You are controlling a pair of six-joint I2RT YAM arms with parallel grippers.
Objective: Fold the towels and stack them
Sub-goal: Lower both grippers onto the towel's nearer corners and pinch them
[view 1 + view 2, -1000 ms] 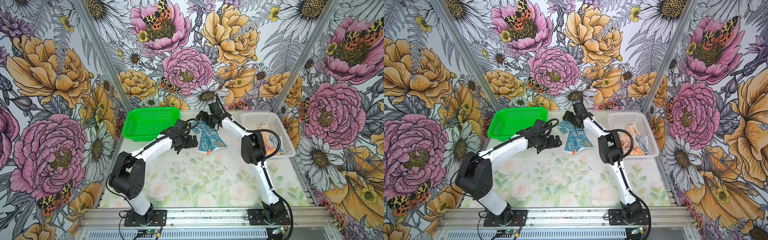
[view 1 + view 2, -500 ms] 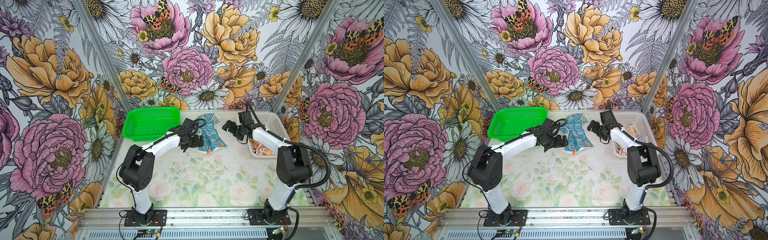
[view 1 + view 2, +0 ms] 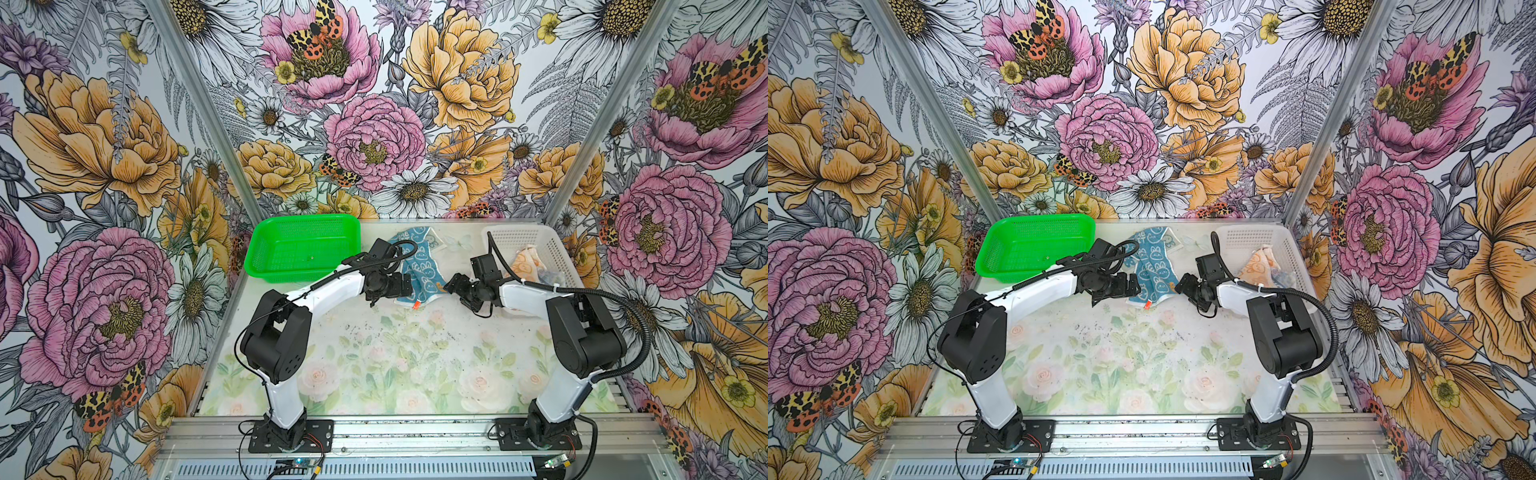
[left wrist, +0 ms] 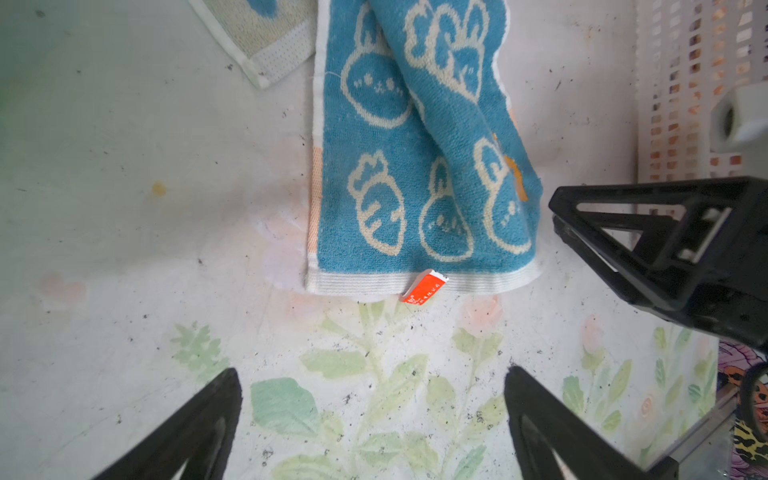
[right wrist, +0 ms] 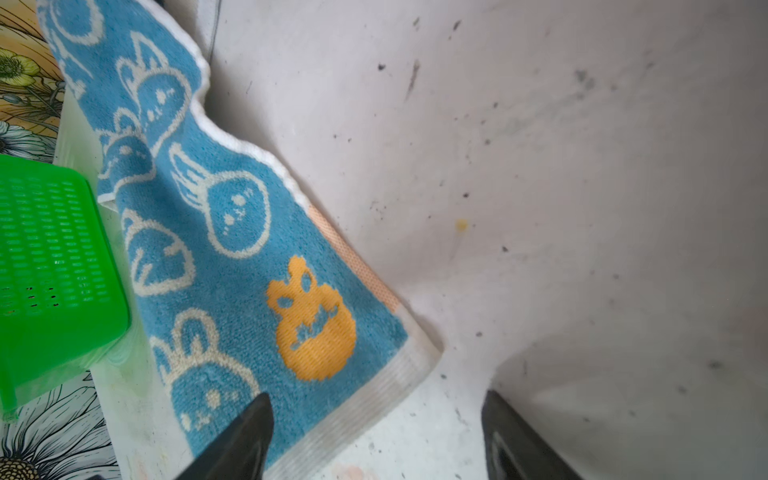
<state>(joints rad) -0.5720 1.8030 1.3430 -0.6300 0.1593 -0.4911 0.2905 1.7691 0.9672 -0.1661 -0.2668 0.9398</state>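
Observation:
The blue towel (image 3: 419, 266) (image 3: 1152, 266) with white bunnies lies rumpled lengthwise at the back middle of the table, with a pale part turned over at its far end. My left gripper (image 3: 409, 291) (image 4: 372, 374) is open over bare table, just short of the towel's near hem (image 4: 415, 166) and its orange tag (image 4: 424, 286). My right gripper (image 3: 446, 286) (image 5: 376, 397) is open at the towel's near right corner (image 5: 232, 232). One finger is over the cloth and the other over the table. An orange towel (image 3: 525, 262) (image 3: 1260, 259) sits crumpled in the white basket, with a paler cloth beside it.
A green mesh basket (image 3: 303, 249) (image 3: 1034, 247) (image 5: 50, 257) stands at the back left, close to the towel's left side. The white mesh basket (image 3: 536, 237) (image 4: 685, 83) stands at the back right, just behind my right arm. The flowered walls close in the table on three sides.
The right gripper has left the towel's far end, swung round to the right and come down at its near right corner, jaws narrowing slightly. The left gripper has edged right along the near hem.

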